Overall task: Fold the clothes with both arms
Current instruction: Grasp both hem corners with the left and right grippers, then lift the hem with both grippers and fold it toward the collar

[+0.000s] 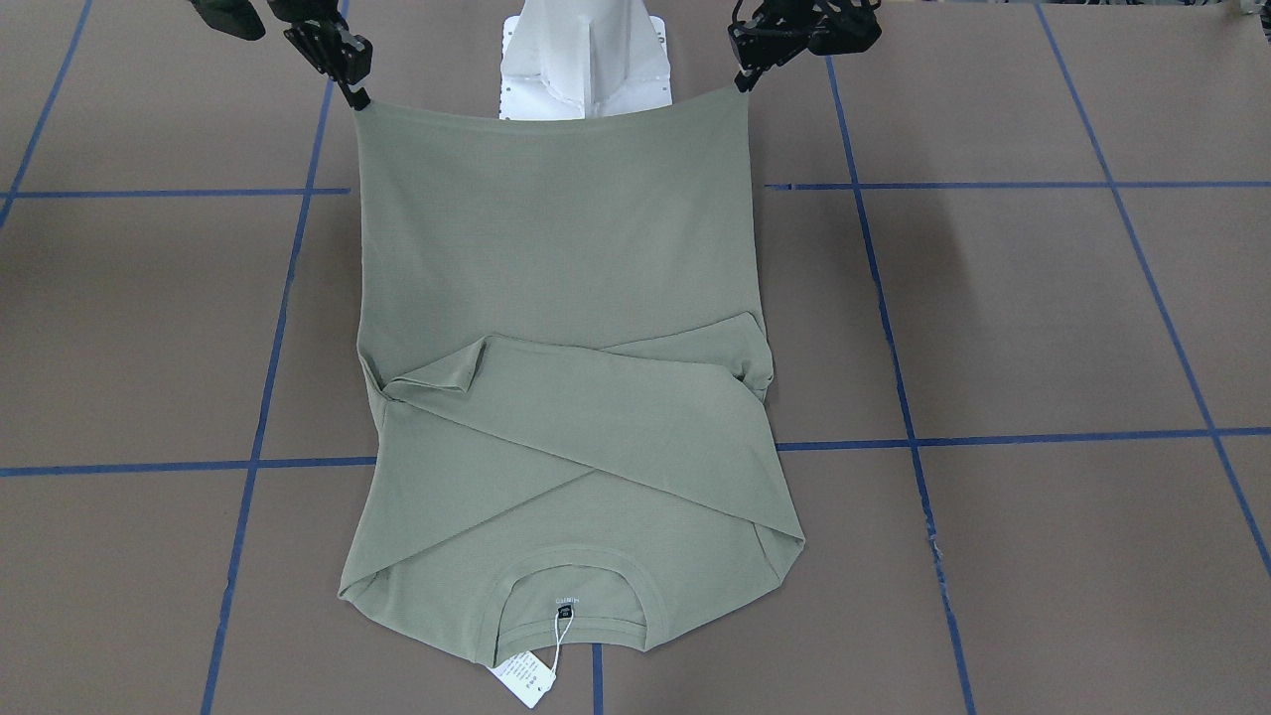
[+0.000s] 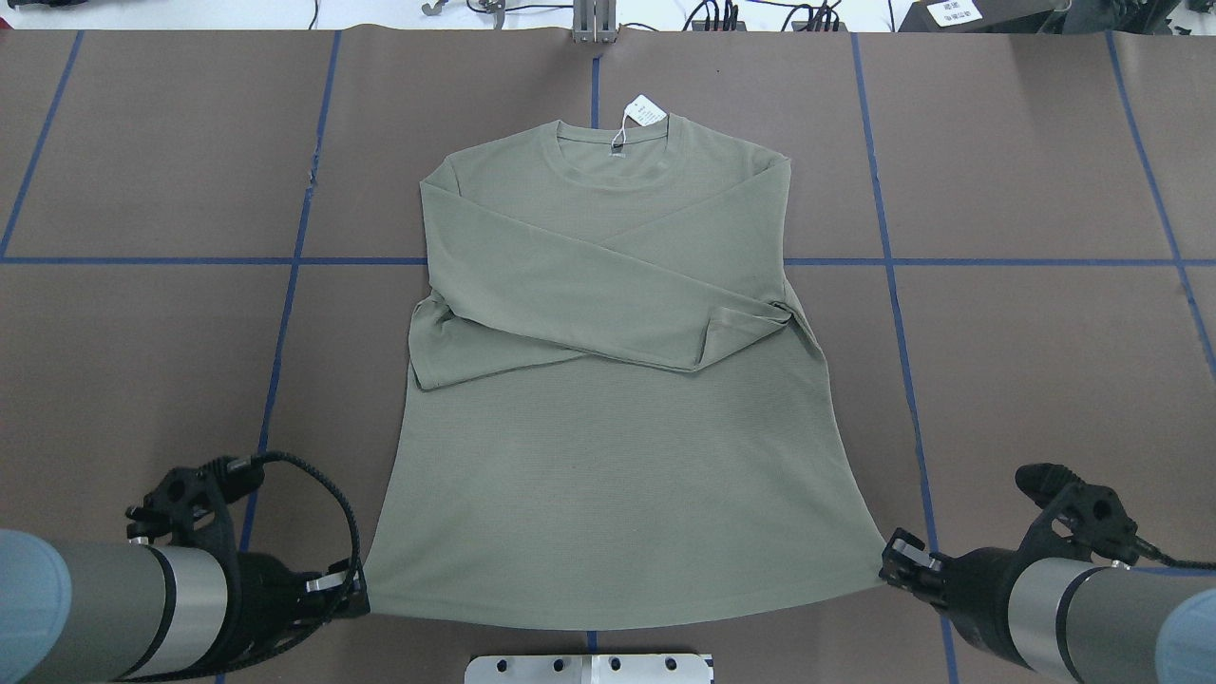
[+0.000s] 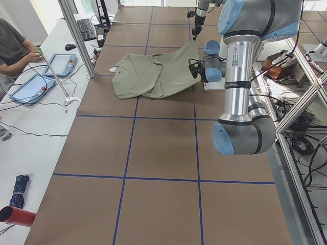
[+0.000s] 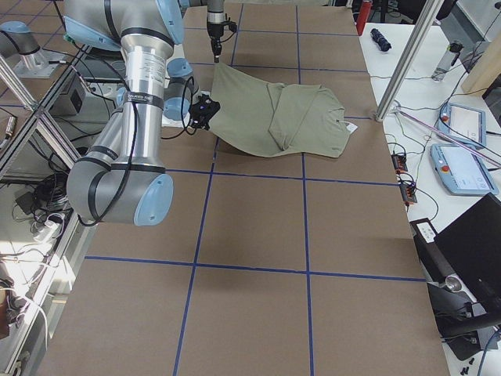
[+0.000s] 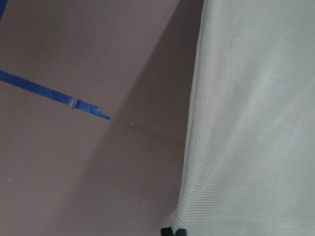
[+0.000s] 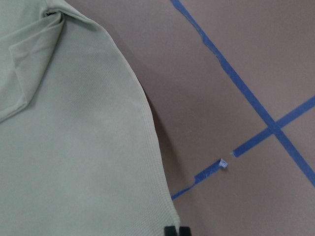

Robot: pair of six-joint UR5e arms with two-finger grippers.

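The sage-green shirt [image 2: 608, 456] lies front up on the brown table, neck at the far side, with both sleeves folded across the chest. Its white hang tag [image 2: 648, 110] rests by the collar. My left gripper [image 2: 356, 594] is shut on the hem's left corner. My right gripper [image 2: 888, 565] is shut on the hem's right corner. In the front-facing view the hem [image 1: 556, 109] is stretched taut and raised between the left gripper [image 1: 743, 81] and the right gripper [image 1: 357, 99]. Each wrist view shows closed fingertips [image 5: 173, 231] [image 6: 175, 230] pinching the cloth edge.
The white base block [image 2: 589, 668] stands just behind the hem. Blue tape lines [image 2: 997, 261] cross the brown table cover. In the exterior left view an operator [image 3: 15, 48] sits at a side bench with tablets, and cables lie along the far edge.
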